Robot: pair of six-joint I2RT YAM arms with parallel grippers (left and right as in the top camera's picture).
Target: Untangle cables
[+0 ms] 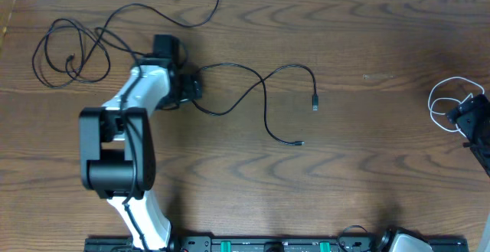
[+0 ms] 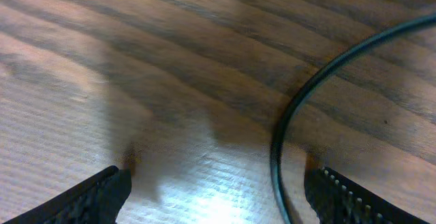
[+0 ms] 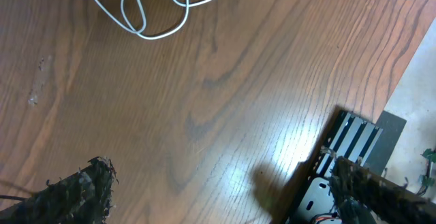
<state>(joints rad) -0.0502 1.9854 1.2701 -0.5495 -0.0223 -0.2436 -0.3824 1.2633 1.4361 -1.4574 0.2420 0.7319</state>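
**A:** Reaching away from the near edge, the white-and-black left arm (image 1: 145, 91) bends at its elbow and holds the left end effector (image 2: 219, 183) low over the brown wooden tabletop (image 1: 367, 183).

**B:** Spread or pinching?

**A:** Spread wide, gripping nothing. A thin black cable (image 2: 286, 122) curves across the gap between its fingers, closer to the right finger (image 2: 340, 193).

**B:** And the others?

**A:** Tangled loops of thin black cable (image 1: 69, 53) lie at the far left corner, beyond the arm. The right end effector (image 3: 228, 183), also spread and empty, sits at the right edge, with the coiled thin white cable (image 3: 153, 9) just beside it.
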